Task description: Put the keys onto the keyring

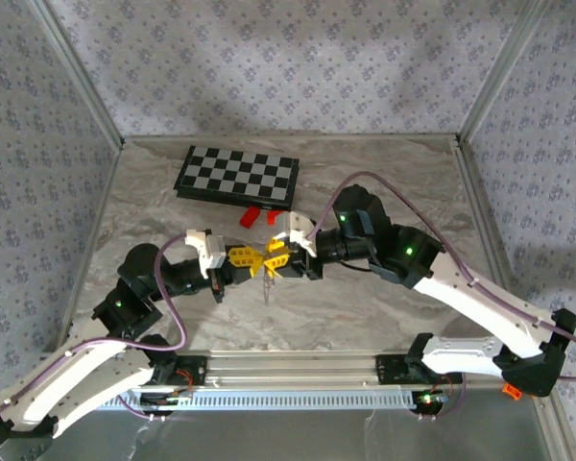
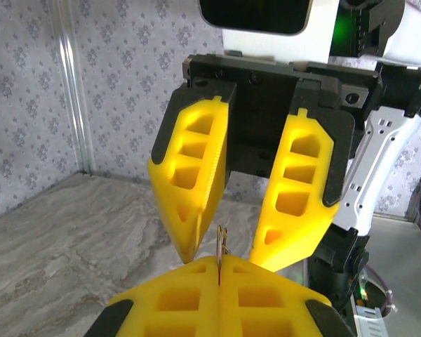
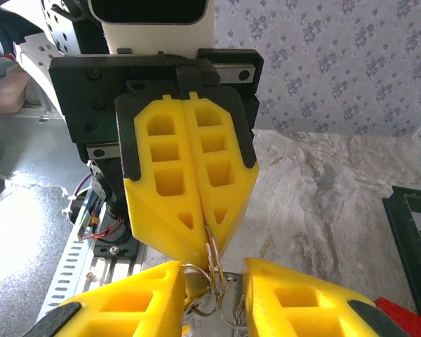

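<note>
Keyring [image 2: 221,242] pinched between left claw [image 3: 209,242] tips; right claw [image 3: 212,269] spread, straddling it.

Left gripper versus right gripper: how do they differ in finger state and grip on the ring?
The left gripper has its fingers pressed together, pinching the thin keyring. The right gripper has its fingers apart, straddling the ring with a gap and no grip on it. In the top view the left gripper reaches in from the left and the right gripper from the right. Both have yellow fingers and meet tip to tip.
</note>
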Robot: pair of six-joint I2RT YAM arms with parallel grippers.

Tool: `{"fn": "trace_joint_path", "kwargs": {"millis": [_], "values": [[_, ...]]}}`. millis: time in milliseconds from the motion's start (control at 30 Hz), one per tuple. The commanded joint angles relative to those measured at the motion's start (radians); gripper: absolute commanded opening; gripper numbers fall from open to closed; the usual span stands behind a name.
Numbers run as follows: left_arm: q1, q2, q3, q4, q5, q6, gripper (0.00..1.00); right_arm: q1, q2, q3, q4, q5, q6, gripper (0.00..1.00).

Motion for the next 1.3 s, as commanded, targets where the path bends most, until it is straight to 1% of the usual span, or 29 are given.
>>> {"fn": "trace_joint_path", "kwargs": {"millis": [0, 167, 333, 533, 700, 933, 1000, 1067, 1200, 1267], "values": [[-0.007, 0.0, 0.01, 0.111, 0.043, -0.031, 0.0, -0.016, -0.038, -0.024, 0.064, -0.033, 0.053, 0.3], [-0.011, 0.005, 0.01, 0.117, 0.052, -0.037, 0.0, -0.038, -0.052, -0.039, 0.108, -0.062, 0.083, 0.27], [-0.014, 0.011, 0.008, 0.131, 0.056, -0.045, 0.0, -0.047, -0.054, -0.048, 0.118, -0.07, 0.088, 0.2], [-0.015, 0.013, 0.01, 0.134, 0.057, -0.05, 0.0, -0.049, -0.055, -0.05, 0.111, -0.091, 0.087, 0.19], [-0.016, 0.013, 0.006, 0.15, 0.055, -0.058, 0.0, -0.049, -0.057, -0.05, 0.088, -0.095, 0.079, 0.17], [-0.017, 0.014, 0.006, 0.155, 0.055, -0.06, 0.0, -0.051, -0.057, -0.048, 0.061, -0.104, 0.066, 0.2], [-0.019, 0.013, 0.005, 0.154, 0.055, -0.061, 0.0, -0.051, -0.057, -0.049, 0.059, -0.104, 0.064, 0.18], [-0.018, 0.013, 0.004, 0.154, 0.055, -0.062, 0.0, -0.051, -0.057, -0.048, 0.06, -0.104, 0.062, 0.14], [-0.018, 0.013, 0.003, 0.145, 0.051, -0.057, 0.0, -0.051, -0.054, -0.046, 0.062, -0.102, 0.056, 0.0], [-0.018, 0.014, 0.007, 0.118, 0.047, -0.044, 0.0, -0.052, -0.055, -0.045, 0.054, -0.096, 0.049, 0.0]]}}
